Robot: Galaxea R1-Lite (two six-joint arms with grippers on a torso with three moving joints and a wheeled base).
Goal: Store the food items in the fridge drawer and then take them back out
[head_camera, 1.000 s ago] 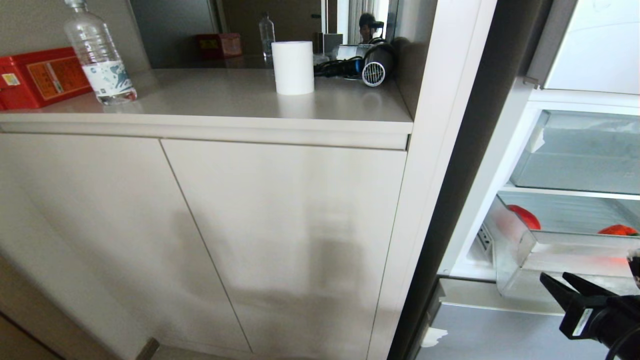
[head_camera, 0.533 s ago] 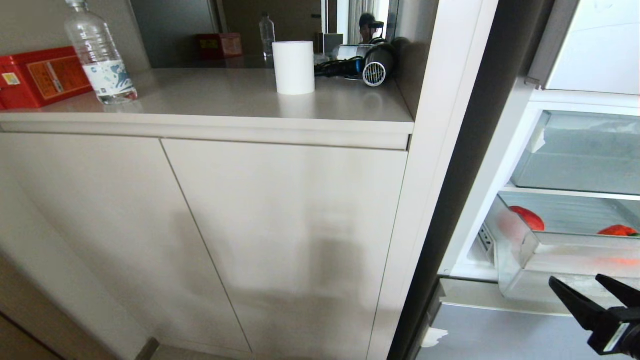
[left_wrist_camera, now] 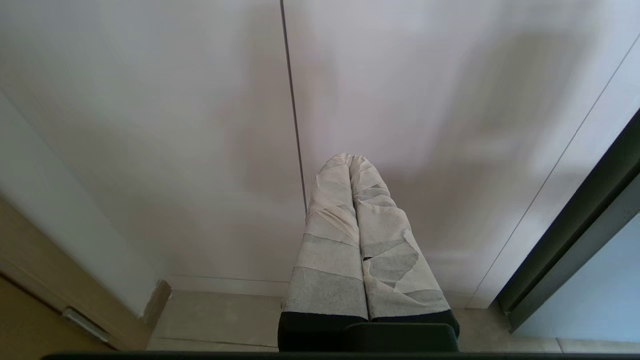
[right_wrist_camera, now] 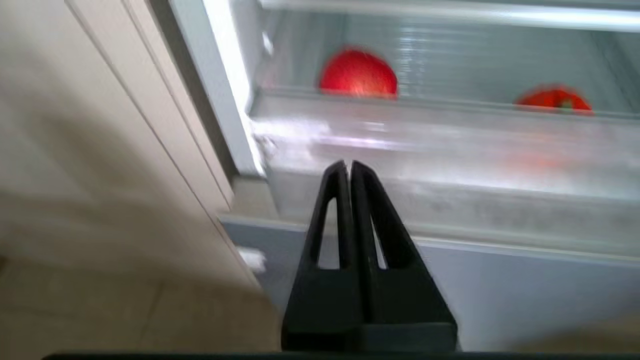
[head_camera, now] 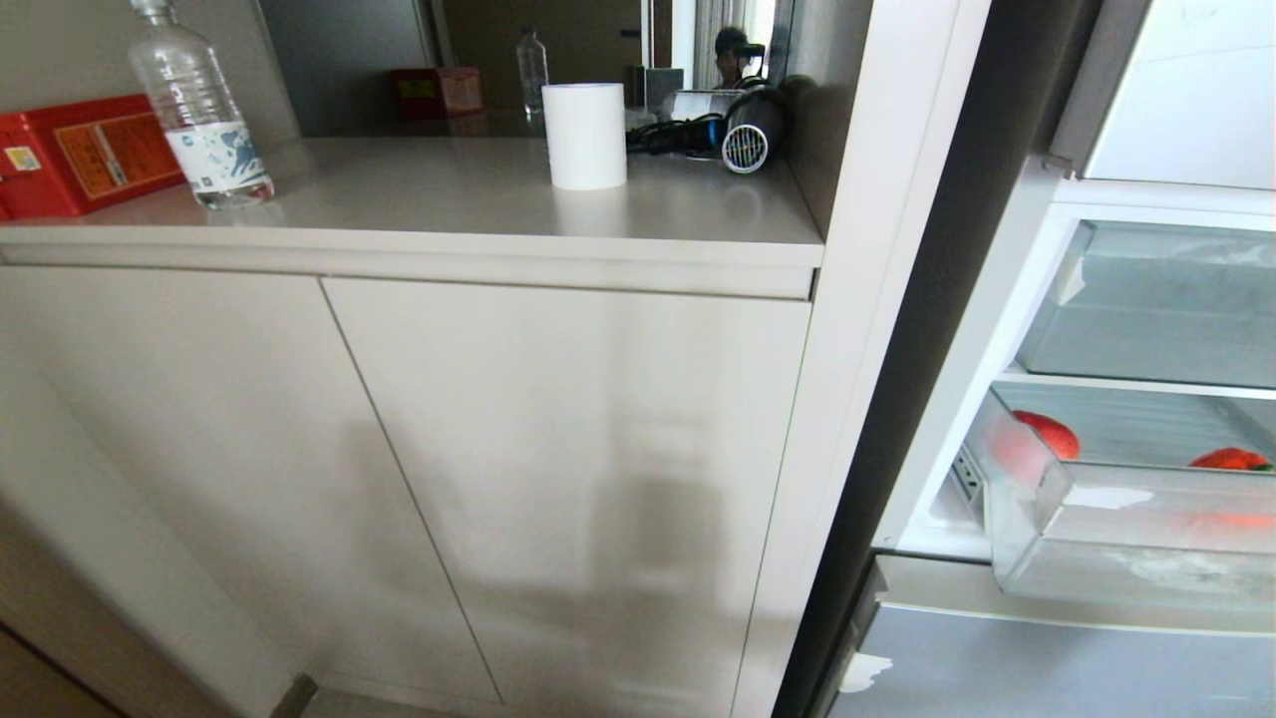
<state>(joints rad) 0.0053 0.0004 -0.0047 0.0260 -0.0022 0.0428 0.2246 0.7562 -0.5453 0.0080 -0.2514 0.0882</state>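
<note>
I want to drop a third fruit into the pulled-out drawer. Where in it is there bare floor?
In the fridge drawer, the ribbed floor lies bare between the red apple at its left end and the orange pumpkin-like fruit toward the right. The ends are taken. The right gripper, shut, sits outside below the front lip.

Two food items are seen in one fridge drawer [head_camera: 1116,543]: one red apple [head_camera: 1049,433] and one orange pumpkin-like fruit [head_camera: 1230,459]. On one countertop [head_camera: 419,204] are counted one water bottle [head_camera: 195,110], one red box [head_camera: 80,152], one white roll [head_camera: 585,135] and one hair dryer [head_camera: 743,135]. Two cabinet doors [head_camera: 558,479] are shown below, and two grippers are recorded, the left gripper [left_wrist_camera: 350,159] and the right gripper [right_wrist_camera: 347,165], each with jaws pressed together.
</note>
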